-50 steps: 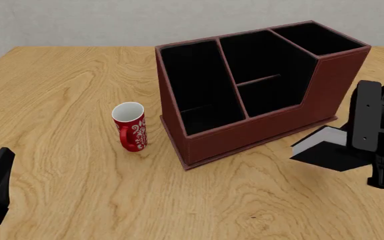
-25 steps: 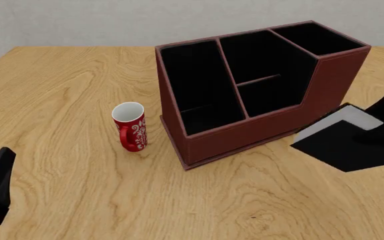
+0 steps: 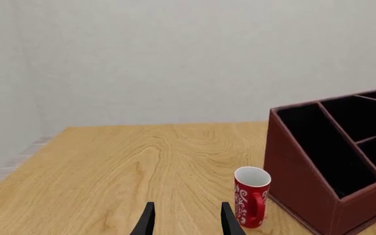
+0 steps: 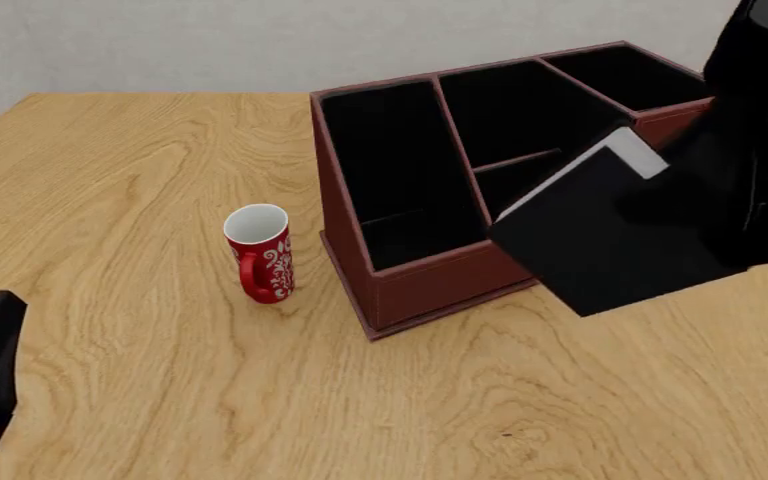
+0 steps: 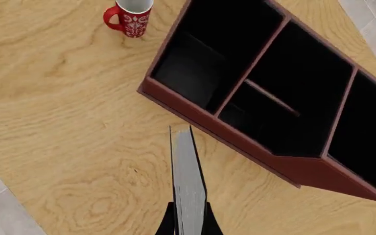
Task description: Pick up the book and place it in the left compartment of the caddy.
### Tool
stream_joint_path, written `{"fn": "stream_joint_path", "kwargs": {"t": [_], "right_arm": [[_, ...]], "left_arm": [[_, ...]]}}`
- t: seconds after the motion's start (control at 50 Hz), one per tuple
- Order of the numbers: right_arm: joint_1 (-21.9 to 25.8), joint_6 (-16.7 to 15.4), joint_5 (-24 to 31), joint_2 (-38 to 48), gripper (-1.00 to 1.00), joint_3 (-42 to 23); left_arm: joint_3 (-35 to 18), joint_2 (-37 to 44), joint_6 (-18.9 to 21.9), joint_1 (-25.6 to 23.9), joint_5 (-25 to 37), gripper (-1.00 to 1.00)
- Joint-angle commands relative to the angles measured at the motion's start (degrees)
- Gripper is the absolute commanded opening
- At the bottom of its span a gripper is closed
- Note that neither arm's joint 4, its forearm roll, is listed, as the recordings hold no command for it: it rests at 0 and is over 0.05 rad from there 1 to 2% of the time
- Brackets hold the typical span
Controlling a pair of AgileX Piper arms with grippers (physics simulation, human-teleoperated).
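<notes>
Currently the book [image 4: 611, 245] is being held clear of the bench [image 4: 131, 160] by the right claw [image 5: 189, 223], whose fingers are being pressed against the two covers near the spine end. In the front view the book is being carried tilted, its white page edges [image 4: 631, 155] turned up and to the right, and it is hanging in front of the caddy [image 4: 411, 285], overlapping the low front wall of the middle sections. In the right wrist view the book [image 5: 186, 181] is being seen edge-on, its far end pointing toward the caddy's [image 5: 240, 142] front wall near the divider between the left compartment [image 5: 195, 63] and the shorter divided sections. The left compartment [image 4: 391, 170] is being shown as the long black-lined slot at the caddy's left end. A red mug [image 4: 260, 252] is being left standing upright on the bench just to the left of the caddy, apart from it. The left claw [image 3: 186, 220] is being kept low over the bench at the near left, well apart from the mug [image 3: 251, 197], its fingers spread with a plain gap and nothing between them.
</notes>
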State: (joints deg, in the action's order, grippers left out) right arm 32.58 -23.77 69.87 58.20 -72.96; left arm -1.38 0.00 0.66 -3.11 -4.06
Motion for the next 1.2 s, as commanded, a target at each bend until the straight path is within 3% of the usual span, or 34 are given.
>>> {"fn": "stream_joint_path", "kwargs": {"t": [0.02, 0.28, 0.52, 1.2], "right_arm": [[3.1, 4.8, 0.0, 3.4, -1.0, -5.4], [4.0, 5.2, 0.0, 7.8, -1.0, -11.2], [3.9, 3.8, 0.0, 12.6, -1.0, -17.0], [3.0, 3.2, 0.0, 25.0, -1.0, -26.9]], "left_arm": [[-0.6, 0.0, -0.8, -0.2, 0.3, 1.0], [-1.7, 0.0, -2.1, 0.2, 0.7, 1.0], [-2.5, 0.0, -2.7, 0.7, 1.1, 1.0], [-1.9, 0.0, -2.7, 1.8, 1.1, 1.0]]}}
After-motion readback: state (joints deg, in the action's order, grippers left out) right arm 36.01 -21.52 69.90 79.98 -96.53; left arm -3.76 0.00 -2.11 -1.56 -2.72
